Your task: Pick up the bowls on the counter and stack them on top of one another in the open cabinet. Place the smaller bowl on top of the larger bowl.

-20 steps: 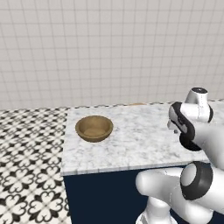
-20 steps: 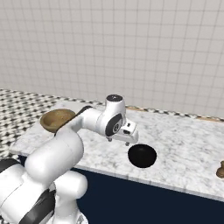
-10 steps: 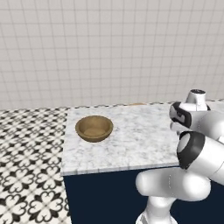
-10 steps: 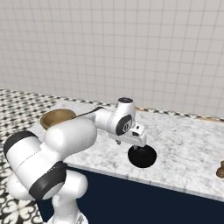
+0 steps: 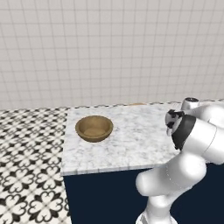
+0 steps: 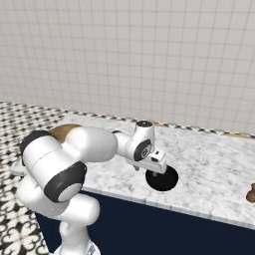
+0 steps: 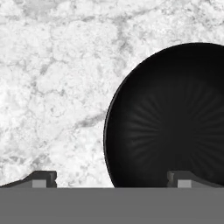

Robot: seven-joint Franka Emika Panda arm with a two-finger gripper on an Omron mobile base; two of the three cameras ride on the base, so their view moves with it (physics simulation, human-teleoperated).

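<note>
My gripper [image 7: 111, 177] hangs spread wide over the smaller bowl [image 7: 168, 118]: glossy, rigid, probably light and slippery, so I'd pinch across its rim with 2 fingers.

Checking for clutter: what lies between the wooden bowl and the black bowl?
Right base view: the robot's white arm crosses above marble counter between wooden bowl and black bowl.

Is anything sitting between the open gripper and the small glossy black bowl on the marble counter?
Nothing visible does. The gripper hangs open right above the small glossy black bowl, one fingertip over its rim and the other over bare white-grey marble counter. The wide wooden bowl sits well off to the side.
</note>
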